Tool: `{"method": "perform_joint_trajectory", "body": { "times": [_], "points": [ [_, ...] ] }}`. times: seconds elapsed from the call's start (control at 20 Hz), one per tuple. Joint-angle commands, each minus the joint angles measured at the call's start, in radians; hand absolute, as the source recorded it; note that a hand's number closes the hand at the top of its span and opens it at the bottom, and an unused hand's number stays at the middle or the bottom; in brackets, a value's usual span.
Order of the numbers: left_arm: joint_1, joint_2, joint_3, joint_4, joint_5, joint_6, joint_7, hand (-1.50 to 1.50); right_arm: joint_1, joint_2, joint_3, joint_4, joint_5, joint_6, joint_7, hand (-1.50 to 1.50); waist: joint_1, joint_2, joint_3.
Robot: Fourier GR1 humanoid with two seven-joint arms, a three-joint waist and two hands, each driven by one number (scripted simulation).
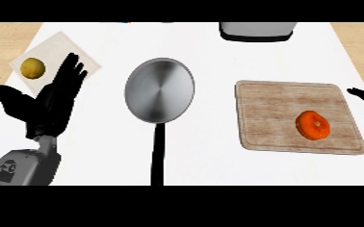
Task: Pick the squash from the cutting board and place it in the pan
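We saw the squash lying on the cutting board, right of the pan. Our right hand barely showed at the right edge, nearer it; its fingers we couldn't judge. Our left hand rested open, far left.

A white counter fills the view, with pale wooden floor at both upper corners.

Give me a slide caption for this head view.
Orange squash lies on the cutting board; pan at centre; left hand open at left.
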Motion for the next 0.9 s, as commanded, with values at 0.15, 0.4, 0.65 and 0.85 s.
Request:
{"method": "perform_joint_trajectory", "body": {
  "times": [0.15,0.4,0.65,0.85],
  "points": [
    [0.058,0.023,0.047,-0.041,0.005,-0.041,-0.005,0.00,-0.033,0.038,0.103,-0.138,0.148,0.074,0.200,-1.50,-0.007,-0.005,-0.001],
    [0.018,-0.065,0.012,0.034,-0.056,-0.020,-0.034,0.00,-0.067,0.073,0.071,-0.150,0.218,0.150,0.246,-1.50,-0.016,-0.003,0.000],
    [0.048,-0.064,0.067,0.026,-0.060,-0.058,-0.054,0.00,-0.133,0.202,0.050,-0.155,0.265,0.183,0.272,-1.50,-0.013,-0.002,0.000],
    [0.021,-0.069,0.048,-0.066,-0.089,-0.031,0.058,0.00,-0.183,0.293,0.113,-0.043,0.372,0.188,0.273,-1.50,-0.007,-0.002,0.001]
  ]
}}
